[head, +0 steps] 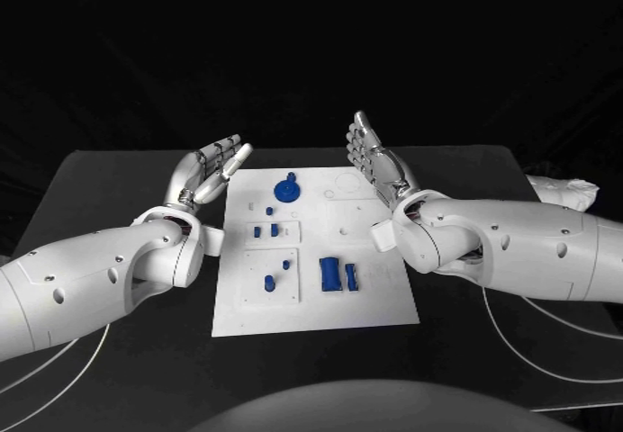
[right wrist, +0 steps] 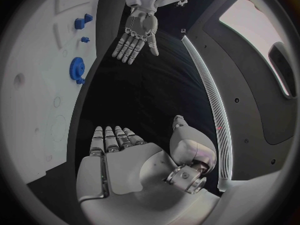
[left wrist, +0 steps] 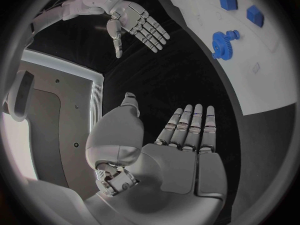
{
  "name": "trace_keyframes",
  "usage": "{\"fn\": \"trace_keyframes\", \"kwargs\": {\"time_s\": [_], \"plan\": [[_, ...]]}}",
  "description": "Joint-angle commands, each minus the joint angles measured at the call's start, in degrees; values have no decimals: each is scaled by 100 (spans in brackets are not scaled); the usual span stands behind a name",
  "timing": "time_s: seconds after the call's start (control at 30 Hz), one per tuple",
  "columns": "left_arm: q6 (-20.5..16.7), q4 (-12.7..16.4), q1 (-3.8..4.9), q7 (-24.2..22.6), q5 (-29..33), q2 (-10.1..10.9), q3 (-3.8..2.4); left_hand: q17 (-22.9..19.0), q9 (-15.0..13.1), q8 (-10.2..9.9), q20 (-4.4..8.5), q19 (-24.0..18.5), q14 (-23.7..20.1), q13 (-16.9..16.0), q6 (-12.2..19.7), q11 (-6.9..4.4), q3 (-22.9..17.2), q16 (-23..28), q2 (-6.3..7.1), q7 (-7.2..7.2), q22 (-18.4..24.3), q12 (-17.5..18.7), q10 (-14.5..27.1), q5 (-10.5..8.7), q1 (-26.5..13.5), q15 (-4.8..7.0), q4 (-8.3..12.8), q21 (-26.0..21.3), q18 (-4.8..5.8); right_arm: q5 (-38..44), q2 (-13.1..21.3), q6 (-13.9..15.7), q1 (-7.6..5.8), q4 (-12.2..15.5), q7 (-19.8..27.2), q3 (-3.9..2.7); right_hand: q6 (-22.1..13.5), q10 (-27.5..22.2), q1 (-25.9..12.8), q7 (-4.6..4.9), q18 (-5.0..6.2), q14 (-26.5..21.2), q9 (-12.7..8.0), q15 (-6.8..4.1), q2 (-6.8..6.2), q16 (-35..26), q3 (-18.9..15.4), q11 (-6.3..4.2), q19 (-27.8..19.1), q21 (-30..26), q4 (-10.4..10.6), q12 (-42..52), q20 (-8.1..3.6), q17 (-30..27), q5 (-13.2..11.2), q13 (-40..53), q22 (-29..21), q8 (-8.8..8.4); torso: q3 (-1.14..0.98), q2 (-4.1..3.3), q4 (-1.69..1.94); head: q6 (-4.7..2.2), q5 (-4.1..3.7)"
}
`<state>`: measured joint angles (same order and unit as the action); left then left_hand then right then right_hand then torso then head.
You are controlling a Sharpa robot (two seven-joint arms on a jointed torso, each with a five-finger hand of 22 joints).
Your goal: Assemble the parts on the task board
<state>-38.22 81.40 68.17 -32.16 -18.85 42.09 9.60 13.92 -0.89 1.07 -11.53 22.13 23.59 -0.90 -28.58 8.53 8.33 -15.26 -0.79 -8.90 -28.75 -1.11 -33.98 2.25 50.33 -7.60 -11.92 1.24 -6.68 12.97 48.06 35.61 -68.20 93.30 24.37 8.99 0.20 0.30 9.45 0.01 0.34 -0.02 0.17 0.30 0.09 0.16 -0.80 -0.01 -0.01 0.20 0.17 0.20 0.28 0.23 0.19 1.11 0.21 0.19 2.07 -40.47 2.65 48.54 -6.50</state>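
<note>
The board (head: 316,310) is lying mid-table, with blue parts (head: 338,273) and a gear (head: 287,189) resting on it. The left hand (head: 212,171) and right hand (head: 373,162) are flanking its far end, fingers extended, holding nothing.

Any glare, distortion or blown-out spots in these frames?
Head view: the board is bright on the dark table, yet the blue parts stay readable. Left wrist view: fisheye bends the board edge; the gear is crisp. Right wrist view: a pale patch near the rim is blown out; the right hand is evenly lit.
</note>
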Motion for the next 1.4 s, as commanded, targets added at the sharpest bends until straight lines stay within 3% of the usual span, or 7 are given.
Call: {"fn": "trace_keyframes", "kwargs": {"time_s": [0.03, 0.27, 0.33, 0.37, 0.53, 0.57, 1.4], "plan": [[-197, 210, -167, 68, 602, 48, -187, -456, 89, -107, 377, -724, -774, 90, 937, -280, -268, 501, 79, 290, 942, 111, 1112, -225, -1646, 246, 395, -124, 201, -593, -115, 398, 262, -117, 268, -264, -20, -30, -388, -1, -34, 2, -17, -30, -9, -16, 80, 1, 1, -20, -17, -20, -28, -23, -19, -111, -21, -19, -40, 176, -52, -239, 109], [-487, 687, -635, 193, 1550, 204, -758, -697, 89, -107, 584, -1104, -1182, 90, 1433, -427, -420, 767, 79, 444, 1440, 111, 1704, -225, -2521, 760, 594, -124, 265, -1225, -314, 804, 748, -313, 514, -833, -20, -30, -945, -1, -34, 2, -17, -30, -9, -16, 80, 1, 1, -20, -17, -20, -28, -23, -19, -111, -21, -19, -128, 573, -164, -860, 394], [-533, 763, -710, 212, 1701, 229, -849, -751, 89, -107, 623, -1193, -1272, 90, 1540, -853, -833, 823, 79, 480, 1551, 111, 1833, -225, -2715, 760, 636, -124, 265, -1283, -333, 841, 793, -331, 536, -886, -20, -30, -945, -1, -34, 2, -17, -30, -9, -16, 80, 1, 1, -20, -17, -20, -28, -23, -19, -111, -21, -19, -149, 667, -191, -1006, 462], [-551, 792, -739, 220, 1759, 239, -884, -769, 89, -107, 644, -1217, -1303, 90, 1580, -853, -833, 845, 79, 890, 1589, 111, 1881, -225, -2783, 760, 659, -124, 668, -1295, -336, 849, 802, -334, 541, -897, -20, -30, -945, -1, -34, 2, -17, -30, -9, -16, 80, 1, 1, -20, -17, -20, -28, -23, -19, -111, -21, -19, -158, 709, -203, -1072, 492], [-590, 856, -801, 237, 1885, 260, -960, -891, 89, -107, 750, -1409, -1504, 90, 1816, -853, -833, 976, 79, 890, 1843, 111, 2175, -225, -3225, 760, 774, -124, 668, -1297, -337, 850, 804, -335, 542, -899, -20, -30, -945, -1, -34, 2, -17, -30, -9, -16, 80, 1, 1, -20, -17, -20, -28, -23, -19, -111, -21, -19, -195, 874, -250, -1330, 610], [-590, 856, -801, 237, 1885, 260, -960, -911, 89, -107, 1153, -1432, -1540, 90, 1860, -853, -833, 1000, 79, 890, 1883, 111, 2225, -225, -3295, 760, 1192, -124, 668, -1297, -337, 850, 804, -335, 542, -899, -20, -30, -945, -1, -34, 2, -17, -30, -9, -16, 80, 1, 1, -20, -17, -20, -28, -23, -19, -111, -21, -19, -199, 892, -255, -1359, 623], [-590, 856, -801, 237, 1885, 260, -960, -1392, 89, -107, 1153, -2213, -2359, 90, 2858, -853, -833, 1526, 79, 890, 2875, 111, 2970, -225, -4395, 760, 1192, -124, 668, -1297, -337, 850, 804, -335, 542, -899, -20, -30, -945, -1, -34, 2, -17, -30, -9, -16, 80, 1, 1, -20, -17, -20, -28, -23, -19, -111, -21, -19, -207, 929, -265, -1416, 650]]}}
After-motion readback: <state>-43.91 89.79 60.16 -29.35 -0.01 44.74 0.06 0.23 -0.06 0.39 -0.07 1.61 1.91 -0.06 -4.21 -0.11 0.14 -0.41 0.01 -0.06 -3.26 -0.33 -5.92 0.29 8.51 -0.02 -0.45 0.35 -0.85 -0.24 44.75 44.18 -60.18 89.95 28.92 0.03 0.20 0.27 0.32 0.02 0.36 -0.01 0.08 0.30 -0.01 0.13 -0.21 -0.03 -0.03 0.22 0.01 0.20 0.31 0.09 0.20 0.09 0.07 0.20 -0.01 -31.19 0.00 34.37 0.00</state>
